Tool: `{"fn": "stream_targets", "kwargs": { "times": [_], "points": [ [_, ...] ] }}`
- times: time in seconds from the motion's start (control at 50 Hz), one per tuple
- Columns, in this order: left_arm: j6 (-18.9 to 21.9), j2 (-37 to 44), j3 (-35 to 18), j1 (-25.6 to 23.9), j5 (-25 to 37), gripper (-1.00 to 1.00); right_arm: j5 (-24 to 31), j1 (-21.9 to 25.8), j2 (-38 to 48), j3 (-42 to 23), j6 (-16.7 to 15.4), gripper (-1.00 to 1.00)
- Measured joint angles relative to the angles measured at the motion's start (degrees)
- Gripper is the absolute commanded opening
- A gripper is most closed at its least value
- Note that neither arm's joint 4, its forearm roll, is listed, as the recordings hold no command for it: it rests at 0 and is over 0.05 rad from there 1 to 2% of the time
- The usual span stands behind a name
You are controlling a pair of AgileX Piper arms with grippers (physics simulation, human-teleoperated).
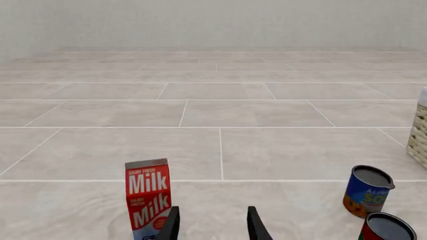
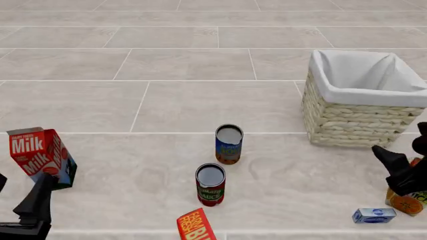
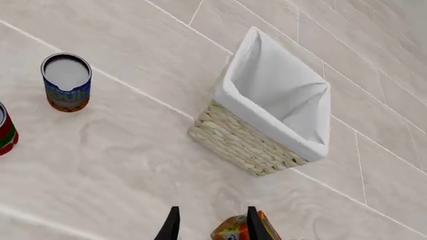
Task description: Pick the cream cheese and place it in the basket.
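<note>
Right tool (image 2: 393, 162) (jaws apart) just above orange-printed carton, not touching.

Cream cheese (image 2: 374, 215) pale blue-white with dark blue oval; basket (image 2: 353, 122) straw wicker, white lining; milk carton (image 2: 39, 152) red with white lettering; cans (image 2: 229, 144) blue-orange and (image 2: 211, 184) red-green; floor (image 2: 187, 65) beige tile.

A red milk carton (image 2: 39, 152) stands at the front view's left edge. Near the centre stand two open-topped cans, the blue one (image 2: 229, 144) above the red one (image 2: 211, 184). A red-orange box (image 2: 195, 225) lies at the bottom edge, and an orange-printed carton (image 2: 407, 202) sits at lower right.
</note>
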Motion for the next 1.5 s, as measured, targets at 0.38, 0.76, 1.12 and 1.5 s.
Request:
{"fn": "stream_targets", "kwargs": {
  "times": [0.38, 0.76, 1.12, 1.5],
  "points": [
    [0.00, 0.00, 0.00, 0.00, 0.00, 1.00, 9.24, 0.47, 6.35, -1.29, -16.01, 1.00],
    [0.00, 0.00, 0.00, 0.00, 0.00, 1.00, 12.18, -2.30, 10.95, 1.22, -30.81, 1.00],
    [0.00, 0.00, 0.00, 0.00, 0.00, 1.00, 9.40, -6.64, 14.96, 5.27, -41.14, 1.00],
    [0.00, 0.00, 0.00, 0.00, 0.00, 1.00, 6.33, -7.83, 16.74, 10.23, -45.83, 1.00]
  ]
}}
